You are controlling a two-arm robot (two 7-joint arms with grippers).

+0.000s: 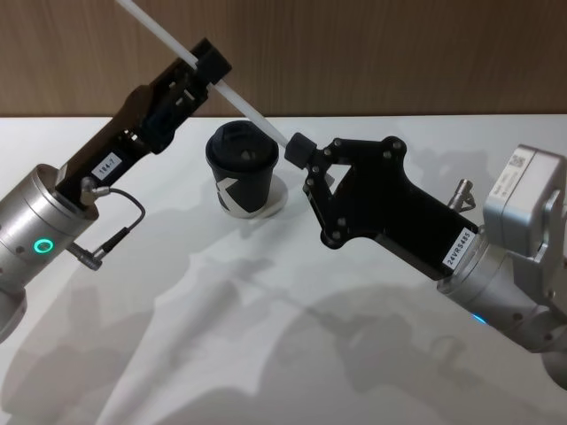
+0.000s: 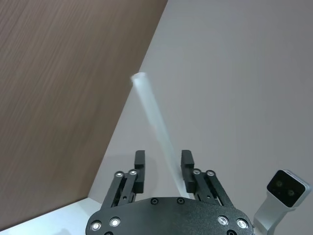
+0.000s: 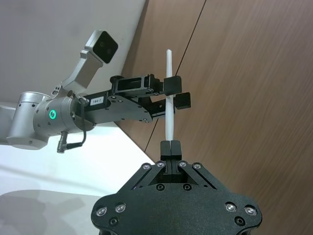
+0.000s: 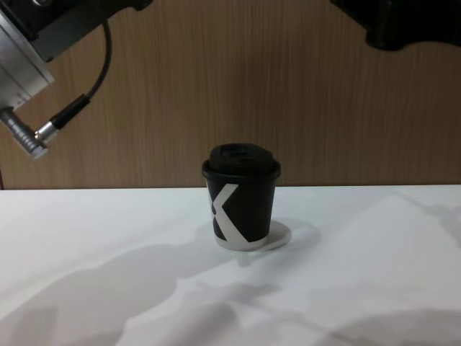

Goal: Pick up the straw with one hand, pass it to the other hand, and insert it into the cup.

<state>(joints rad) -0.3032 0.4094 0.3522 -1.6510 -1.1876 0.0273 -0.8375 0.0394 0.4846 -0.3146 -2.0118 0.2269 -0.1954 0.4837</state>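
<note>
Straw (image 1: 252, 112) slanted up-left, right tool (image 1: 298, 150) pinching

The cup (image 1: 242, 173) stands on the tabletop (image 1: 221, 354), with a flat white round piece at its base and free air straight above its lid. Higher up, the straw (image 1: 252, 111) slants across, pinched at its low end by the right gripper (image 1: 299, 149) and running between the spread jaws of the left gripper (image 1: 211, 64). The wooden wall (image 1: 399, 53) closes off the far side.
</note>
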